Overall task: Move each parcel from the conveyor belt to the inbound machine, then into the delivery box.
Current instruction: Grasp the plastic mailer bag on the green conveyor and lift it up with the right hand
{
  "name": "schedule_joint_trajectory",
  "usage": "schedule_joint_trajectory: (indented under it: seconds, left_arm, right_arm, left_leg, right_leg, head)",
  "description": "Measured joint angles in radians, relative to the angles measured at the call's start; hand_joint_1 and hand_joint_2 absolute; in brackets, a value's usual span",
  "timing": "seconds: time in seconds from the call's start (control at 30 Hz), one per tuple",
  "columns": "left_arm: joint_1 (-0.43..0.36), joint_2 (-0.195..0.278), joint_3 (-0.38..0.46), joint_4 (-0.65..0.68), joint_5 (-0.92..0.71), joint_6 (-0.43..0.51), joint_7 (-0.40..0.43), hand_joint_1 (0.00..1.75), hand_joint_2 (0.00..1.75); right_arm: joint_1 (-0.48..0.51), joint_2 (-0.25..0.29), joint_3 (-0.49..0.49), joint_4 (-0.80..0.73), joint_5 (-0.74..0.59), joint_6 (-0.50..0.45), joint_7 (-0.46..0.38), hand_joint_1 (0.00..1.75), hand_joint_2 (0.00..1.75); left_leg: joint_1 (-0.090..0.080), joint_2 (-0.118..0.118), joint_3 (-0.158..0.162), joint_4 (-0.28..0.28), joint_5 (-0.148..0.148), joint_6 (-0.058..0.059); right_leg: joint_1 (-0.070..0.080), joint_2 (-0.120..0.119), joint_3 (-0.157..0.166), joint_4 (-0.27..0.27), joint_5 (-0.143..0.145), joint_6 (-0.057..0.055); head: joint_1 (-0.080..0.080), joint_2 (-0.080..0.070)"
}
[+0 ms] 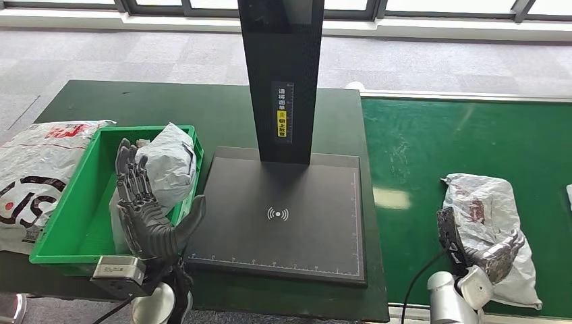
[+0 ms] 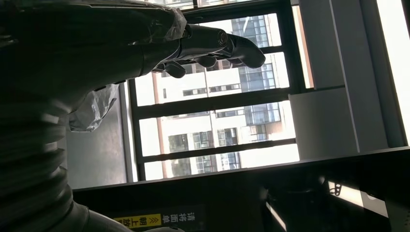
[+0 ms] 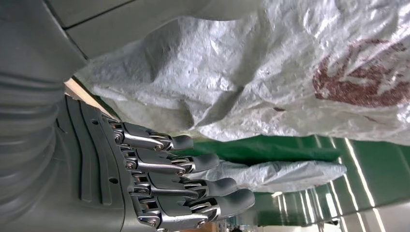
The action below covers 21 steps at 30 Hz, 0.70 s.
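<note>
A crumpled grey-white parcel [image 1: 487,214] with red print lies on the green conveyor belt [image 1: 432,155] at the right. My right hand [image 1: 498,258] sits at its near edge, fingers laid against the plastic. In the right wrist view that hand [image 3: 159,186] has its fingers stretched out, empty, beside the parcel [image 3: 270,72]. My left hand [image 1: 145,209] is raised with fingers spread, holding nothing, in front of the green delivery box [image 1: 71,216]. A grey parcel [image 1: 172,162] lies in that box. The left hand [image 2: 212,46] also appears in the left wrist view.
The black inbound machine platform [image 1: 283,223] with its tall column [image 1: 280,81] stands between box and belt, nothing on it. A large white printed bag [image 1: 30,179] lies left of the box. Another parcel's edge [image 1: 568,196] shows at the belt's far right.
</note>
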Motion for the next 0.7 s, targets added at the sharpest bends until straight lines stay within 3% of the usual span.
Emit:
schedule_joint_trajectory:
  seconds: [0.13, 0.53, 0.7]
  left_arm:
    - [0.006, 0.000, 0.000, -0.009, -0.003, -0.006, 0.006, 0.00, 1.75]
    - [0.006, 0.000, 0.000, -0.014, -0.006, -0.008, 0.011, 0.00, 1.75]
    - [0.006, 0.000, 0.000, -0.017, -0.013, -0.017, 0.021, 0.00, 1.75]
  right_arm:
    - [-0.013, -0.029, 0.035, 0.070, 0.001, 0.000, 0.045, 0.00, 1.75]
    - [-0.021, -0.058, 0.053, 0.138, 0.002, 0.000, 0.055, 0.00, 1.75]
    - [-0.042, -0.083, 0.069, 0.220, 0.002, 0.047, 0.137, 0.00, 1.75]
  left_leg:
    - [0.000, -0.001, 0.000, 0.000, 0.000, 0.000]
    - [0.000, -0.001, 0.000, 0.000, 0.000, 0.000]
    - [0.000, -0.001, 0.000, 0.000, 0.000, 0.000]
  right_leg:
    - [0.000, -0.001, 0.000, 0.000, 0.000, 0.000]
    - [0.000, -0.001, 0.000, 0.000, 0.000, 0.000]
    - [0.000, -0.001, 0.000, 0.000, 0.000, 0.000]
  head:
    - [0.000, 0.000]
    - [0.000, 0.000]
    - [0.000, 0.000]
